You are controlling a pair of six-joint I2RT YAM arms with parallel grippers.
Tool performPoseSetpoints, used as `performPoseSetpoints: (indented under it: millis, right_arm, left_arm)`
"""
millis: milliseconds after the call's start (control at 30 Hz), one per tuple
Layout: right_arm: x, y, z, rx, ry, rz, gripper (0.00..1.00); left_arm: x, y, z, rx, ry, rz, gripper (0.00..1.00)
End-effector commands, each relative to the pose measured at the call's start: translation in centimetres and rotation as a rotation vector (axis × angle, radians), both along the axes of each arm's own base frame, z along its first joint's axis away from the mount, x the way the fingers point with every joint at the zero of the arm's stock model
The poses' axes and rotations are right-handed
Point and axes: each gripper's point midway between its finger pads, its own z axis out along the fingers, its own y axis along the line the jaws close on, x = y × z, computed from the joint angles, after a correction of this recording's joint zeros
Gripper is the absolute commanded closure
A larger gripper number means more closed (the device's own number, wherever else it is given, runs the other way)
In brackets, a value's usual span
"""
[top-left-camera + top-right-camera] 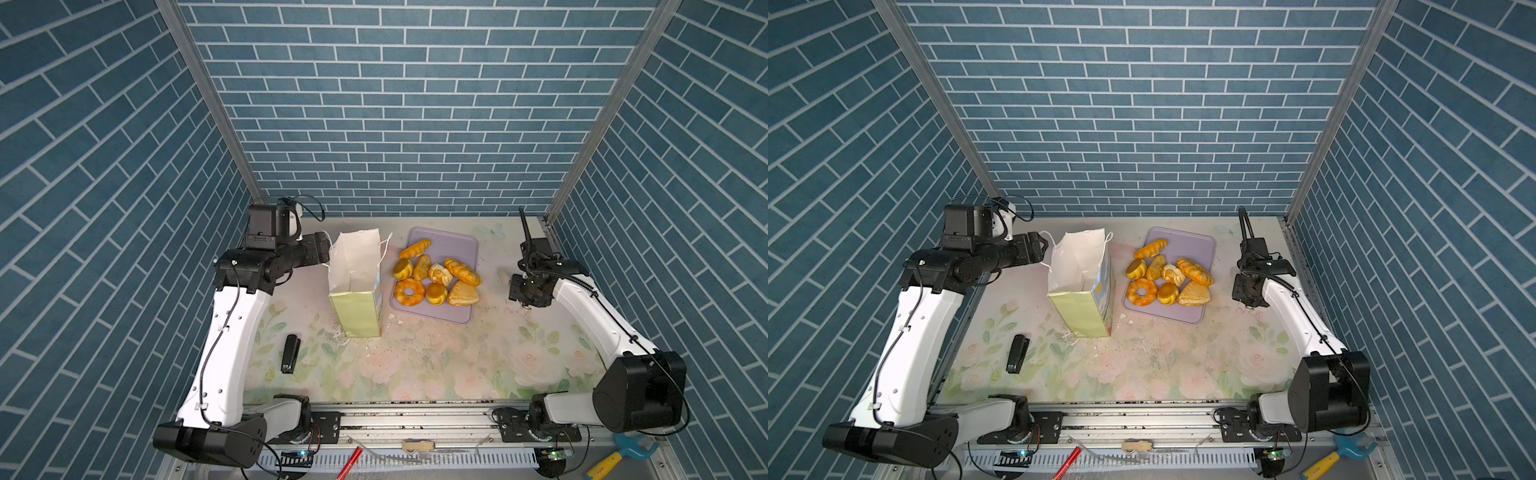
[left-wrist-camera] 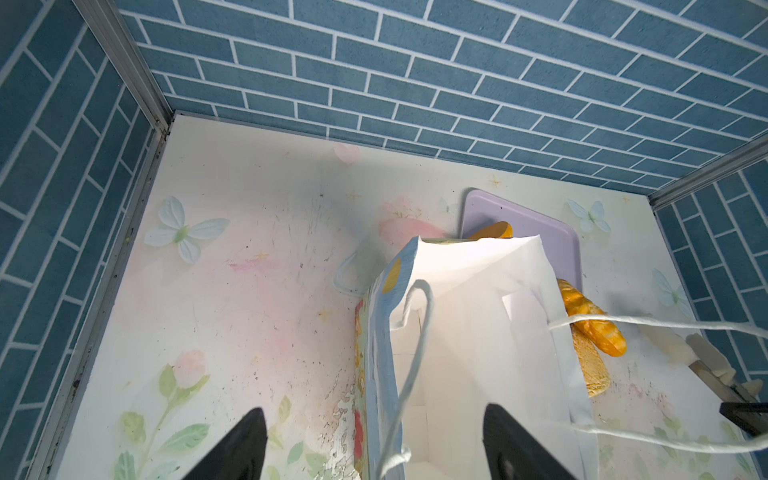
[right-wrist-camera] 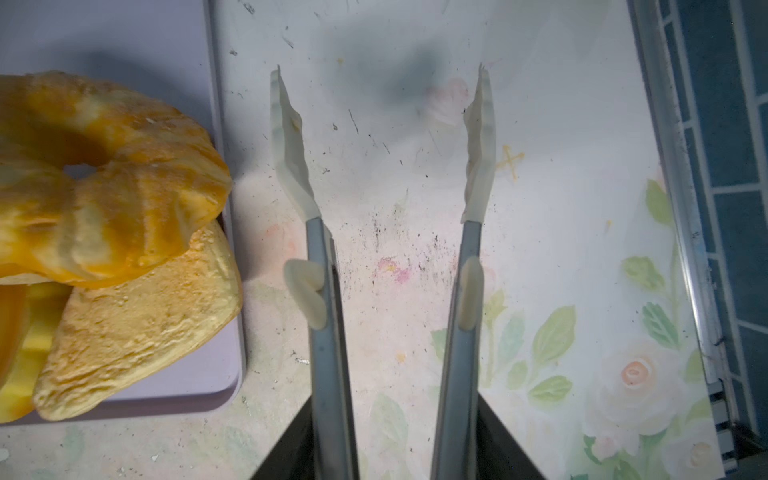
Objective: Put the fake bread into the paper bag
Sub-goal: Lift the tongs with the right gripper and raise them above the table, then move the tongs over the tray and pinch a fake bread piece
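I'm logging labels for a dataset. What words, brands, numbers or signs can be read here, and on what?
None can be read.
The paper bag has coloured print on one narrow side, too blurred to show any letters.
The black stapler shows no legible marking.

The left arm [image 1: 232,332] stands with its elbow raised and its forearm level, and the left gripper [image 2: 376,449] has its jaws spread wide. The right arm [image 1: 590,307] reaches forward with its wrist bent down. The right gripper [image 3: 382,104] points down with its long fingers parted, gripping nothing.
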Motion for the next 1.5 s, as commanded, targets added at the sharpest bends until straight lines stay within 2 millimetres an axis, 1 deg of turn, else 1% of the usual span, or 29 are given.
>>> performPoseSetpoints:
  millis: [0,67,167,233,333,433,500,567,633,733,867,933,1100,1200,1333,1400,1467]
  right_arm:
    - [-1.0,-0.7,3.1,-0.061,-0.019,0.047,0.46]
    - [-1.3,-0.4,4.6,-0.069,-0.035,0.074,0.46]
    - [-1.8,0.6,6.8,-0.07,-0.054,0.142,0.46]
    - [-2.3,2.2,8.1,-0.079,-0.067,0.238,0.46]
    - [-2.9,4.5,9.6,-0.104,-0.072,0.365,0.46]
    - [-2.8,6.4,10.6,-0.1,-0.075,0.432,0.47]
    - [-2.6,7.6,10.7,-0.107,-0.074,0.486,0.47]
    - [-2.2,8.7,10.5,-0.108,-0.063,0.541,0.48]
    - [-1.9,9.6,9.6,-0.113,-0.03,0.594,0.47]
    - [-1.1,10.0,8.4,-0.151,0.012,0.641,0.47]
    - [0.5,10.7,7.5,-0.182,0.026,0.687,0.48]
    - [1.2,11.1,6.8,-0.195,0.048,0.712,0.48]
    - [1.9,11.9,4.9,-0.186,0.106,0.746,0.49]
    - [2.2,12.2,4.4,-0.183,0.111,0.75,0.53]
    - [2.3,12.2,4.0,-0.188,0.127,0.76,0.63]
    - [2.3,12.3,4.1,-0.188,0.126,0.76,0.68]
    - [2.3,12.3,4.7,-0.185,0.109,0.755,0.73]
  left_arm:
    - [-0.5,0.0,0.5,-0.014,-0.019,-0.001,0.17]
    - [-0.7,0.0,0.5,-0.017,-0.021,-0.002,0.17]
    - [-1.0,0.0,0.7,-0.023,-0.026,-0.001,0.17]
    - [-1.3,0.0,0.7,-0.029,-0.031,0.002,0.17]
    - [-1.6,0.0,0.9,-0.035,-0.039,0.006,0.17]
    - [-1.7,0.0,0.7,-0.034,-0.034,0.005,0.17]
    - [-1.7,0.0,0.7,-0.031,-0.034,0.005,0.18]
    - [-1.7,0.0,0.8,-0.031,-0.036,0.005,0.18]
    - [-1.7,0.1,0.7,-0.027,-0.035,0.004,0.18]
    - [-1.6,0.2,0.7,-0.02,-0.032,0.009,0.18]
    - [-1.5,0.3,0.7,-0.019,-0.031,0.015,0.18]
    - [-1.6,0.4,0.7,-0.019,-0.027,0.02,0.18]
    - [-1.8,0.5,0.8,-0.016,-0.02,0.032,0.18]
    - [-2.0,0.7,0.9,-0.013,-0.016,0.038,0.18]
    - [-1.9,0.6,1.1,-0.014,-0.018,0.039,0.18]
    - [-1.8,0.6,1.0,-0.016,-0.019,0.035,0.18]
    - [-1.7,0.5,0.9,-0.016,-0.018,0.035,0.18]
